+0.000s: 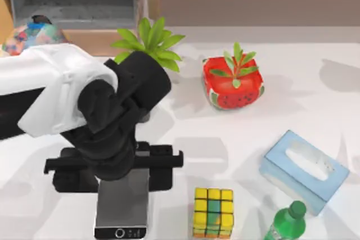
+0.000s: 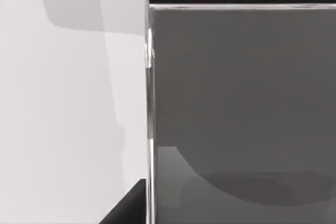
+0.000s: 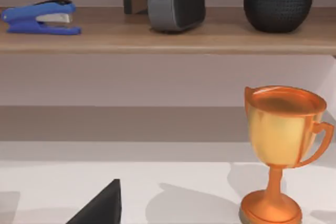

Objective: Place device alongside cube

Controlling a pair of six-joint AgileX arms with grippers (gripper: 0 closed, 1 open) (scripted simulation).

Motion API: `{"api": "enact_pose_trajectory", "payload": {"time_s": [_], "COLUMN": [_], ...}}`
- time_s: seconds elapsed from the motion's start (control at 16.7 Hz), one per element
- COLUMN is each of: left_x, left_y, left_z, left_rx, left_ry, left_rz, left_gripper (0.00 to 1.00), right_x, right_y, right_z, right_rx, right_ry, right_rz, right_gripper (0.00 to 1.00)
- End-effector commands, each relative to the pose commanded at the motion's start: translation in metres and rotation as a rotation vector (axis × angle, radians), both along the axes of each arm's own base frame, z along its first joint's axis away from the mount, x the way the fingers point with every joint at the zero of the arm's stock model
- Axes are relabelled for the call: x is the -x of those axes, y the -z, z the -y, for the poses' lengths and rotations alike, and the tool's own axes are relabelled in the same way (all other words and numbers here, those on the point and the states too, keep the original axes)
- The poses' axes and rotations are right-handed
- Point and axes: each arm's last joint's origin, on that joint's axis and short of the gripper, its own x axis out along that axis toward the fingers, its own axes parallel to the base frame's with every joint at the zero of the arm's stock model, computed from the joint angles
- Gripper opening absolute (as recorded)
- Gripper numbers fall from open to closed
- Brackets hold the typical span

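Observation:
The device [image 1: 121,206], a flat grey-screened smartphone with a pale frame and round home button, lies lengthwise near the table's front edge, left of the cube with a gap between them. The cube [image 1: 213,212] shows mostly yellow squares with some green and orange. My left gripper [image 1: 121,168] is directly above the device's far half, jaws across its width and shut on it. In the left wrist view the device's screen [image 2: 241,103] is very close, with one dark fingertip [image 2: 130,211] against its long edge. Whether it rests on the table I cannot tell. One finger [image 3: 102,208] of my parked, open right gripper shows.
A watermelon-patterned pot [image 1: 233,82] and a leafy plant [image 1: 151,43] stand behind. A light blue tissue box [image 1: 304,171] and a green bottle [image 1: 287,223] sit right of the cube. The right wrist view shows a trophy [image 3: 281,150] and a shelf [image 3: 157,40] with a stapler.

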Motion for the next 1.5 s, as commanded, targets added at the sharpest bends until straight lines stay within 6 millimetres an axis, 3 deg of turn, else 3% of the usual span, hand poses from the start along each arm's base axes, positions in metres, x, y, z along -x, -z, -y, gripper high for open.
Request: {"api": "enact_pose_trajectory", "payload": {"time_s": [0.42,0.9,1.2,1.5], "left_x": [-0.001,0.004,0.005,0.005], "left_y": [0.014,0.049,0.052,0.052], "left_z": [0.002,-0.003,-0.003,-0.003], "left_rx": [0.014,-0.053,-0.059,-0.059], "left_ry": [-0.001,0.0,0.0,0.0], "left_rz": [0.014,-0.058,-0.064,-0.064], "left_gripper": [0.0,0.0,0.0,0.38], "right_x": [0.0,0.0,0.0,0.0], "right_y": [0.0,0.0,0.0,0.0], "right_z": [0.0,0.0,0.0,0.0], "right_rx": [0.0,0.0,0.0,0.0], "right_ry": [0.0,0.0,0.0,0.0], "right_rz": [0.0,0.0,0.0,0.0], "right_gripper": [1.0,1.0,1.0,1.0]}}
